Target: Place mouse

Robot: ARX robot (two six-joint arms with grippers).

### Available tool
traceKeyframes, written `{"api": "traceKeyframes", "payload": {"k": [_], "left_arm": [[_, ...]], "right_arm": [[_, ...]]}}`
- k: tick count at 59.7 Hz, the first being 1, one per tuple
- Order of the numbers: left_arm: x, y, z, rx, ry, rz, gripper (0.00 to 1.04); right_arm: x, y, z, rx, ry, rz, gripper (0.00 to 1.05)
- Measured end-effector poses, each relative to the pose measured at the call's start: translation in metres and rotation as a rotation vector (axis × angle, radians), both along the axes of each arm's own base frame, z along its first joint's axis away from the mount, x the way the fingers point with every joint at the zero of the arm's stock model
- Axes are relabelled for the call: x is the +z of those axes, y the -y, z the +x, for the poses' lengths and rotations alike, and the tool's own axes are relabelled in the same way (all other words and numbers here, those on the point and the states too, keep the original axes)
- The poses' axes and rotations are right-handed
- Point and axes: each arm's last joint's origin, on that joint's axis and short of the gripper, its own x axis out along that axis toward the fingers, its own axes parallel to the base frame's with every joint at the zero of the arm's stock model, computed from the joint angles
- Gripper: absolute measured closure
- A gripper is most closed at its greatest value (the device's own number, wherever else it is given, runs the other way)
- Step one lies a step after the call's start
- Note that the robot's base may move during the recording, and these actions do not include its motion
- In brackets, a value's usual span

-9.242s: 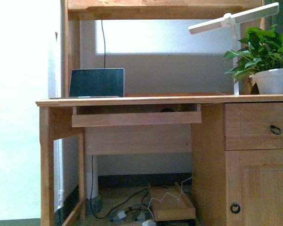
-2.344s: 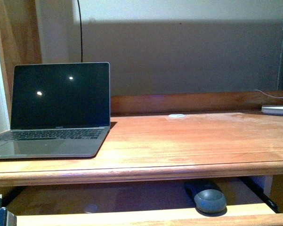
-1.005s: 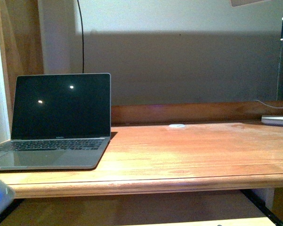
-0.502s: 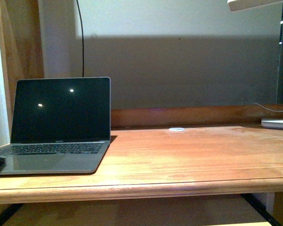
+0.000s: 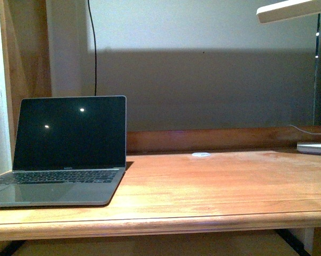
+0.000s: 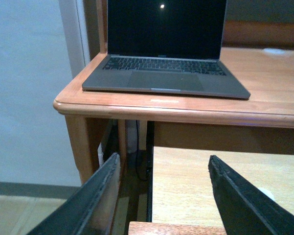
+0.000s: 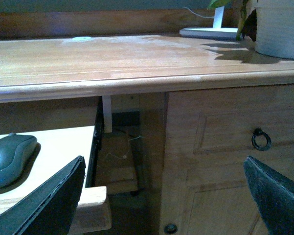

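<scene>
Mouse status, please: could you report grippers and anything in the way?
Left gripper, right gripper open. Mouse on keyboard tray, ungripped. Desktop overhangs tray.

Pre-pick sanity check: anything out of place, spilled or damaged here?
Only the mouse: it lies on the pull-out tray under the desktop, not up beside the laptop. Nothing looks spilled, askew or damaged.

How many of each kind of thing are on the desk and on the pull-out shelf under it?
laptop: 1
mouse: 1
white disc: 2
lamp: 1
plant pot: 1
Total: 6
</scene>
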Motion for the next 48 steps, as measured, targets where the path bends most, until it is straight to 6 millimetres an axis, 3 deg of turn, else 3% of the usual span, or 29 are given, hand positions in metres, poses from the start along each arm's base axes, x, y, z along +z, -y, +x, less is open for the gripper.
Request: {"api": "traceKeyframes", "payload": {"k": [9,16,48], "left_arm": [[-0.013,0.0,-0.004,-0.001,0.015,0.001,0.75],[-0.026,0.0,-0.003,-0.002,0.012,-0.001,1.03],[-0.047,0.0,-0.004,-0.002,0.012,0.003,1.02]], "right_arm": [[0.0,0.0,0.0,0.0,0.0,0.0,0.07],[0.0,0.0,0.0,0.0,0.0,0.0,0.07],[0.0,0.0,0.0,0.0,0.0,0.0,0.07]]}}
